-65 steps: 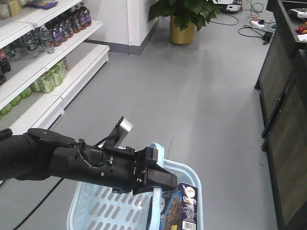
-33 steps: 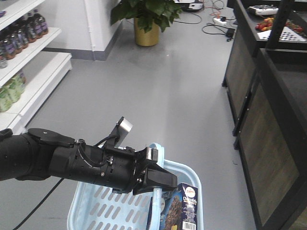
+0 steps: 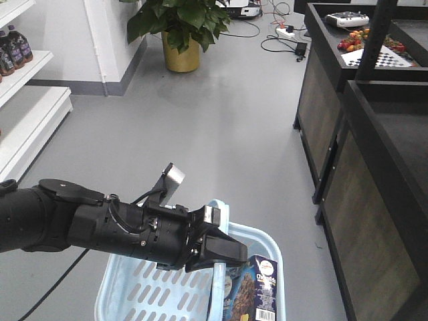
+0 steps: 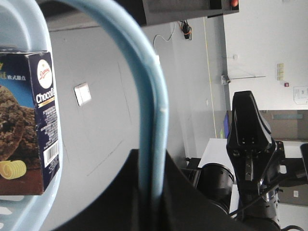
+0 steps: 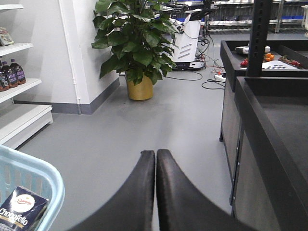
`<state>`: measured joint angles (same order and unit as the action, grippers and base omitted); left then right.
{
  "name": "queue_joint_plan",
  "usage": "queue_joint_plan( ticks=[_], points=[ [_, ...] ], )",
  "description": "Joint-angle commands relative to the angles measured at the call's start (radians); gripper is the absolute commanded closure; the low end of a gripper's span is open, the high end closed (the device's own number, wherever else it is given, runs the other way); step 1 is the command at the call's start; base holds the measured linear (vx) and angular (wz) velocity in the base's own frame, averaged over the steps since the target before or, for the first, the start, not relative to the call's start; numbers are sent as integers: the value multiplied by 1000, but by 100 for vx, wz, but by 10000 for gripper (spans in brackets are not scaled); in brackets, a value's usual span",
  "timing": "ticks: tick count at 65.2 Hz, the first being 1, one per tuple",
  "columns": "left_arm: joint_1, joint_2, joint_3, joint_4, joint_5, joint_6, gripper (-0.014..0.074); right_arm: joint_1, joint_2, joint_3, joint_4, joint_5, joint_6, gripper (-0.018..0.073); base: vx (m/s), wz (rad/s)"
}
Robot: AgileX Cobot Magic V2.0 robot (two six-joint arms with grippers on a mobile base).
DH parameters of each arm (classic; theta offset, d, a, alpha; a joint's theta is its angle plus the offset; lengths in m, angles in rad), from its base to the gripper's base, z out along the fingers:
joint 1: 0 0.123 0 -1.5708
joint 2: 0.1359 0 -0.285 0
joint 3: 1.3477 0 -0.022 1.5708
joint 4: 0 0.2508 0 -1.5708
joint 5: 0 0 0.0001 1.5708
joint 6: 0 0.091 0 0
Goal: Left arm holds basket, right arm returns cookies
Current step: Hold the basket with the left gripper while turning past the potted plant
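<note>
My left arm (image 3: 100, 227) reaches in from the lower left, and its gripper (image 3: 224, 257) is shut on the blue handle (image 4: 155, 120) of the light blue basket (image 3: 147, 292). The handle runs straight between the left gripper's (image 4: 153, 166) black jaws. The cookies (image 3: 259, 294), a dark navy carton, stand upright inside the basket at its right end and also show in the left wrist view (image 4: 29, 120). My right gripper (image 5: 155, 153) is shut and empty above the grey floor, just right of the basket rim (image 5: 50, 180) and the cookies (image 5: 19, 207).
A potted plant in a gold pot (image 3: 179, 40) stands at the back. Black cabinets (image 3: 374, 174) line the right side. White shelves with bottles (image 3: 17, 73) are at the far left. Cables and a power strip (image 3: 284, 30) lie beyond.
The whole view has swung to the right: the white shelves slid off to the left and the black cabinets came further in. The left arm, basket and cookies kept their place in the frame.
</note>
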<state>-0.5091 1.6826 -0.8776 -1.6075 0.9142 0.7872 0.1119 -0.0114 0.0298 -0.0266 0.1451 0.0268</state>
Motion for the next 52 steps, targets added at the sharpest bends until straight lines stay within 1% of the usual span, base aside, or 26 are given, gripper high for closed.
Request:
queue_joint_plan(
  ticks=[1, 29, 52],
  points=[
    [-1, -49, -31, -75, 63, 12, 603, 1, -9, 0, -4, -78, -9, 567, 30, 7],
    [-1, -49, -31, -75, 63, 12, 603, 1, -9, 0, -4, -78, -9, 567, 34, 7],
    [-1, -49, -31, -75, 63, 12, 603, 1, -9, 0, -4, -78, -9, 567, 36, -4]
  ],
)
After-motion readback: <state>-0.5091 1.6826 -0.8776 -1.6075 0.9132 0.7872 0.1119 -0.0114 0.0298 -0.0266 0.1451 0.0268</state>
